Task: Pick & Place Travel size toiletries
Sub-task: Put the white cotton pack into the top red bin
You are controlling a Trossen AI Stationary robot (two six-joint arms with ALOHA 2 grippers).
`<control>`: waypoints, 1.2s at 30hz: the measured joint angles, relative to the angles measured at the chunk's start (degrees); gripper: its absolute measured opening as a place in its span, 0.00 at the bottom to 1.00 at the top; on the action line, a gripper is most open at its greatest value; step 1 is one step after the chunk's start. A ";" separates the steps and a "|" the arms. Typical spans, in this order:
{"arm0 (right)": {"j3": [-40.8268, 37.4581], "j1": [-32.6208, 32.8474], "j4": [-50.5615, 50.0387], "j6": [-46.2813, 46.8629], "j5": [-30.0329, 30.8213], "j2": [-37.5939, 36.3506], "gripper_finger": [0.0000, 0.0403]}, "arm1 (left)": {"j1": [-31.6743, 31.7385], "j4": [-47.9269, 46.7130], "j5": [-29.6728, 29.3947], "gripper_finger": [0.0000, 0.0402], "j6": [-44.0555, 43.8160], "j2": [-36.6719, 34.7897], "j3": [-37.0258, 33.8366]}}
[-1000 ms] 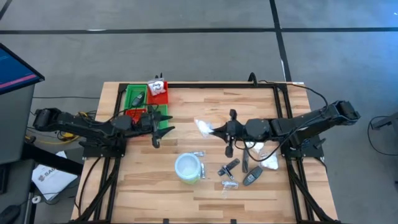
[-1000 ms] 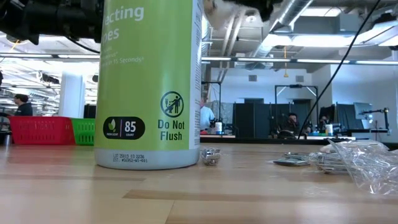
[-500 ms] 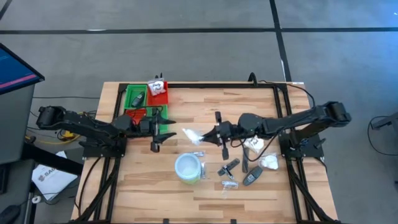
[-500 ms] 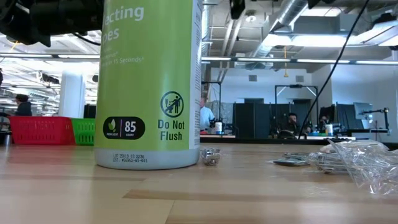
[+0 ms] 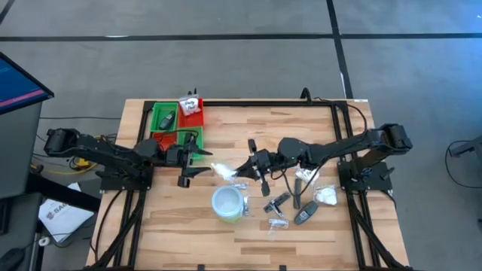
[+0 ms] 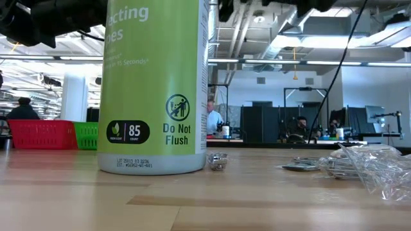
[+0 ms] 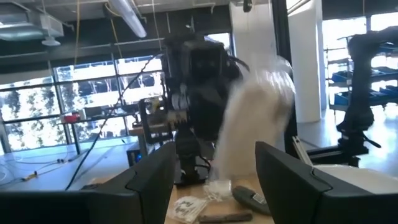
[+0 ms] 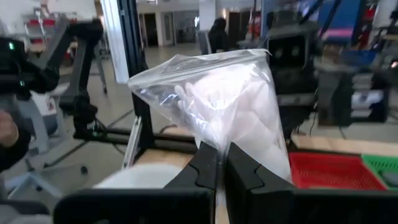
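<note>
A: From above, where are the two hands?

B: The right hand (image 5: 239,172) is out over the middle of the tabletop (image 5: 248,120), pinched tight on a clear packet (image 5: 224,170) of white stuff held up off the wood. The left hand (image 5: 188,170) sits just left of that packet with its fingers spread wide, holding nothing. It is near the red and green tray (image 5: 197,136) at the far left corner.

A: And the other toiletries?

B: A loose cluster lies right of the round white tub (image 5: 227,202): dark sticks (image 5: 280,200), a grey oval (image 5: 304,215), small sachets (image 5: 277,222) and a white packet (image 5: 325,196). Two items already sit in the tray's far compartments.

A: The low view?

B: The green-sided tub (image 6: 153,86) fills the near left. Behind it to the left is the tray (image 6: 48,134); to the right are a small silvery piece (image 6: 217,161), a flat dark item (image 6: 302,167) and crinkled clear wrap (image 6: 376,167) on the tabletop. Both arms are only dark shapes along the top.

A: Left wrist view?

B: The left fingers (image 7: 149,180) stand well apart, and the packet (image 7: 252,118) hangs beyond them, blurred, in front of the right arm.

A: Right wrist view?

B: The right fingers (image 8: 208,165) are pressed together on the packet's (image 8: 217,106) lower edge; the tray (image 8: 336,169) shows beyond.
</note>
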 joint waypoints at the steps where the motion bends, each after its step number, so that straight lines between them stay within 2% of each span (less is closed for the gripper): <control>1: 0.70 -0.20 -0.06 0.00 -0.66 0.90 0.00 | 0.00 0.37 -0.04 0.52 0.00 0.00 0.00; 6: 4.32 -1.33 -1.01 -0.01 -2.66 4.14 0.00 | 0.00 0.85 0.31 0.52 -0.22 0.00 0.00; 13: 6.07 -3.10 -3.19 -0.28 -4.32 4.81 0.00 | 0.00 0.85 9.29 0.52 -0.39 0.00 0.00; 22: 6.07 -3.51 -3.53 -0.02 -5.10 4.81 0.00 | 0.00 0.85 9.57 0.51 -0.39 -0.02 -0.01; 36: 6.07 -3.53 -3.63 -0.02 -5.10 4.81 0.00 | 0.11 3.53 8.57 0.22 0.21 -0.02 -0.02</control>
